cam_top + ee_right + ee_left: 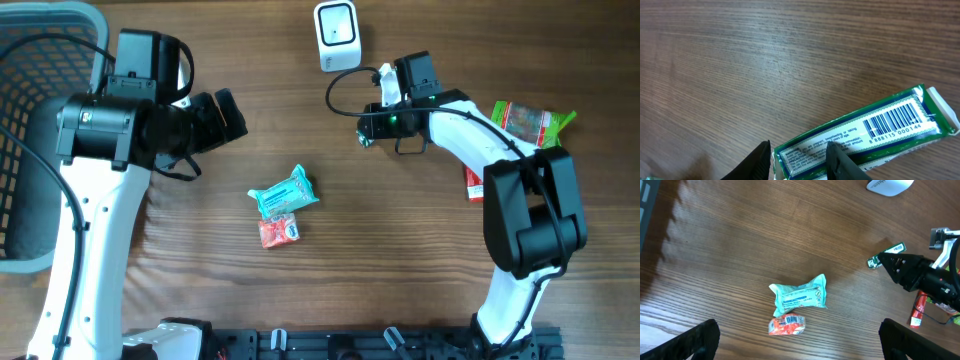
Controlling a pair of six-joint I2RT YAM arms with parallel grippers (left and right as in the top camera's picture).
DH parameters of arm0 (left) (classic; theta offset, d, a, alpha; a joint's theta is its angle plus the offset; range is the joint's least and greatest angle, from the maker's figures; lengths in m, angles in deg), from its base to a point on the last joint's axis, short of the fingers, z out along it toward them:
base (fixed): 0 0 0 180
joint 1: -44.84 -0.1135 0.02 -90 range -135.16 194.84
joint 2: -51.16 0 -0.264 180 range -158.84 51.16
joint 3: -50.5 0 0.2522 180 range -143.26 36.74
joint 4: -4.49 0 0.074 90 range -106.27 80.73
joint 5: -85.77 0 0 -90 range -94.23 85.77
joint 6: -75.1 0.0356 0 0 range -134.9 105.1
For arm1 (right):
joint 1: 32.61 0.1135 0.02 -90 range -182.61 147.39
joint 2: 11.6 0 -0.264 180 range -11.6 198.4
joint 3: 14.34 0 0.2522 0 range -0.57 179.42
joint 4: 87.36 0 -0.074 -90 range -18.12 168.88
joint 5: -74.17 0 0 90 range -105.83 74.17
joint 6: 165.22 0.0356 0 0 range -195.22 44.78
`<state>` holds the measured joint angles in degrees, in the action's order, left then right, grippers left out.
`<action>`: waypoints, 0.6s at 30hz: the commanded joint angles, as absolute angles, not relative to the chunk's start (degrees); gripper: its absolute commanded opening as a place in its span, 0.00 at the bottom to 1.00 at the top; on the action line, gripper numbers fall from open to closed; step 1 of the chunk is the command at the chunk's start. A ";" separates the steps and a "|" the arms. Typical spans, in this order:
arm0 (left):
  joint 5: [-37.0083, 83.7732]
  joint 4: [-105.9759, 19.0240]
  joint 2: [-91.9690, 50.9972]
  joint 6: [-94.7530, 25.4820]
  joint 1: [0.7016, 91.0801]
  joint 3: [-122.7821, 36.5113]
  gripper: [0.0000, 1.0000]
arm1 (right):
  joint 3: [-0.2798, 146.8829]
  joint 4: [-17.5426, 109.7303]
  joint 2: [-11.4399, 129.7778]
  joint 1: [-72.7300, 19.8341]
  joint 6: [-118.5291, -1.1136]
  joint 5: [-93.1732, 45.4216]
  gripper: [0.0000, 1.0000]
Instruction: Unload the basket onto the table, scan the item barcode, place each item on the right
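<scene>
The right pincer (799, 162) is part open at one end of the green box (865, 130), barcode facing up, near the white scanner (336, 35). The left pincer (800, 342) is wide open, farther from the scanner.

Grained wooden table (400, 250), glossy green box (880, 127), crinkly plastic packet (283, 192)

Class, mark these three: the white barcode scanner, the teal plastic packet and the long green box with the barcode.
White plastic barcode scanner (337, 32): overhead view, middle of its face.
Teal crinkled plastic packet (801, 296): left wrist view, its printed label.
Long green printed box (856, 138): right wrist view, small print beside the barcode.
</scene>
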<state>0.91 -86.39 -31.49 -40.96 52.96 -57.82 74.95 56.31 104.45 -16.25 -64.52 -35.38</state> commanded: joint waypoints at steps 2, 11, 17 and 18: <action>0.39 -86.41 -31.51 -41.01 52.59 -58.15 1.00 | 74.82 56.92 107.46 -16.05 -64.11 -34.27 0.38; 0.39 -86.41 -31.51 -41.01 52.59 -58.15 1.00 | 74.82 57.43 107.46 -16.05 -64.15 -34.27 0.41; 0.37 -86.41 -31.51 -41.01 52.59 -58.15 1.00 | 74.82 57.30 108.03 -15.90 -65.90 -33.83 0.42; 0.39 -86.41 -31.51 -41.01 52.59 -58.15 1.00 | 74.82 57.21 108.38 -15.71 -66.33 -33.59 0.42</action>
<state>0.91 -86.39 -31.49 -40.96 52.96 -57.82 74.95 57.56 104.69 -16.23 -64.63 -35.54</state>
